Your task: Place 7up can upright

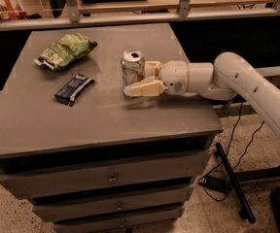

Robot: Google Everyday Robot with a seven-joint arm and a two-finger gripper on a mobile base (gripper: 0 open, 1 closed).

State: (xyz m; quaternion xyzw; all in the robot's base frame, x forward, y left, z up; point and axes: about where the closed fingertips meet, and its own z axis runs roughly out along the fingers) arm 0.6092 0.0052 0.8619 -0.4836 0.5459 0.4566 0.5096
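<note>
The 7up can (pixel 132 66), silvery with green and red markings, stands upright on the grey cabinet top (pixel 106 115), right of centre. My gripper (pixel 136 79) reaches in from the right on a white arm and straddles the can. The near finger (pixel 142 88) lies against the can's lower front. The far finger (pixel 153 68) is partly hidden behind the can. The gripper is wide open around the can, whose base rests at the surface.
A green crinkled snack bag (pixel 66 50) lies at the back left. A flat dark blue wrapper (pixel 74 89) lies in front of it. The cabinet's right edge is close under my arm. A railing and shelf run behind. Cables and a stand sit on the floor at the right.
</note>
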